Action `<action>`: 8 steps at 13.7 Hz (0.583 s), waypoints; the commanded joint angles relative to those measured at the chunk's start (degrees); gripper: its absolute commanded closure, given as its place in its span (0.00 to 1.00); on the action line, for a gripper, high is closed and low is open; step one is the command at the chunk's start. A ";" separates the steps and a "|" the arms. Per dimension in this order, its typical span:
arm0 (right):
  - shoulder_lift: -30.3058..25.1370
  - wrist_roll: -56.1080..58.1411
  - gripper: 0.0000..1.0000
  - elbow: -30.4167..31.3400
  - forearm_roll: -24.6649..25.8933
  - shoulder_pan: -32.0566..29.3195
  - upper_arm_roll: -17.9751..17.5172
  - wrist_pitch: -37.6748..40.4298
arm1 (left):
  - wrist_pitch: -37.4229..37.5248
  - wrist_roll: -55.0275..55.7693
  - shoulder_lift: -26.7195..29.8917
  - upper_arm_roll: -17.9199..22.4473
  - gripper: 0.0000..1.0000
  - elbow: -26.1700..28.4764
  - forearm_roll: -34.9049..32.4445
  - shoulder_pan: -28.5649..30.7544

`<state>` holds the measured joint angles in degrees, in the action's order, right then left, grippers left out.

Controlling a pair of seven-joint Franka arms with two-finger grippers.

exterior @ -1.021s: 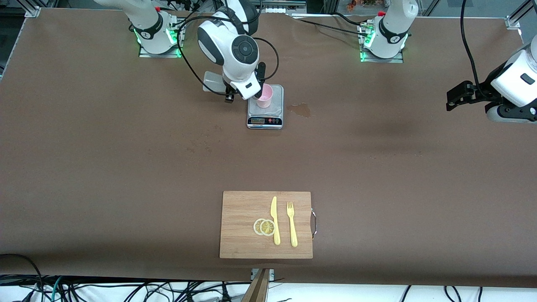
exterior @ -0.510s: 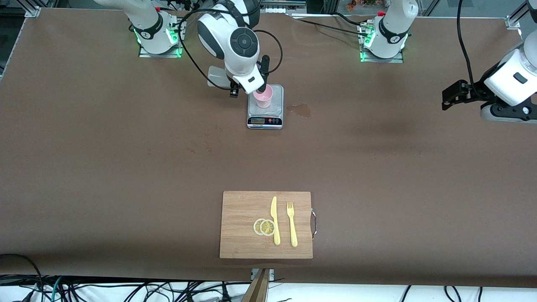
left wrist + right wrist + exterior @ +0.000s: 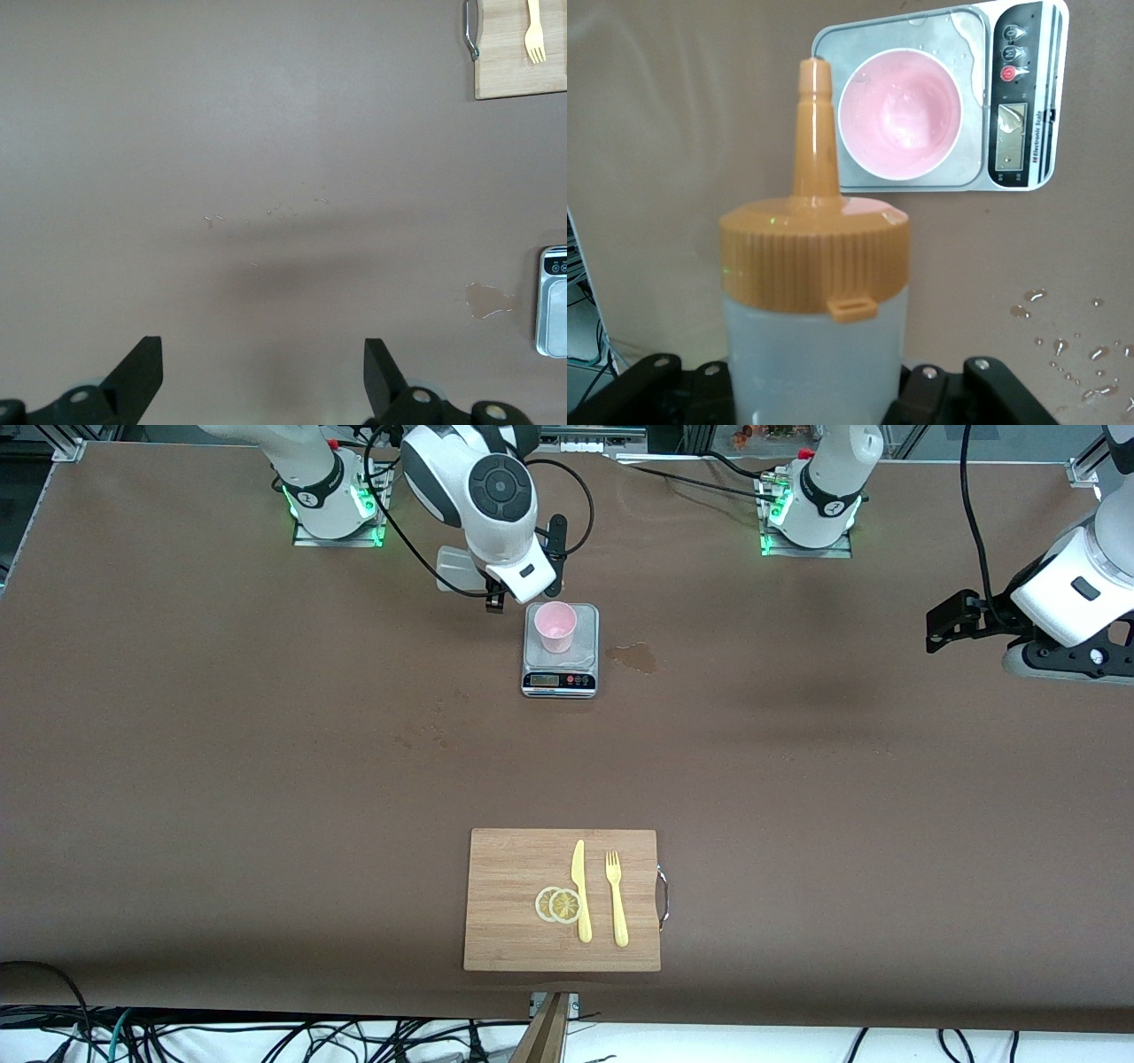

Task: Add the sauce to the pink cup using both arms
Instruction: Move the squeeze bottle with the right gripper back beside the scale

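A cutting board [image 3: 562, 900] with a knife [image 3: 580, 890], fork [image 3: 616, 898] and lemon slices [image 3: 558, 904] lies nearest the front camera. Farther off, the pink cup [image 3: 555, 626] stands on the scale [image 3: 560, 677]. The right hand [image 3: 493, 599] hangs beside the scale, clamped on the sauce [image 3: 813, 301]; the left hand [image 3: 941, 624], fingers apart, waits over the desk [image 3: 266, 779].

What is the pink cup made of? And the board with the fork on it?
The pink cup looks like smooth, slightly glossy plastic: even pale colour, thin rim, soft shine inside. The board looks like bamboo or wood with a matte finish: tan with fine grain stripes. The yellow fork is probably plastic.
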<state>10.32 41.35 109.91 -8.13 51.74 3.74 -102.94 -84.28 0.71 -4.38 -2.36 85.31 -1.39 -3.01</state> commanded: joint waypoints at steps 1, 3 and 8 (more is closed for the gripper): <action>-2.76 2.24 0.84 0.13 -2.67 -2.42 -0.48 1.51 | 0.96 -0.01 -0.10 0.25 0.00 -1.02 -0.19 -0.07; -3.46 3.03 0.84 -0.40 -4.34 -3.83 -0.48 1.52 | 0.96 -0.09 -0.10 0.25 0.00 -1.02 0.07 0.37; -5.93 8.20 0.84 -2.94 -11.27 -10.67 -0.48 1.60 | 1.13 0.08 0.08 0.34 0.00 -3.30 2.35 0.54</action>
<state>6.08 45.79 108.44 -15.69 45.01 3.86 -102.66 -84.29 0.71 -4.31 -2.15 84.61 -0.52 -2.78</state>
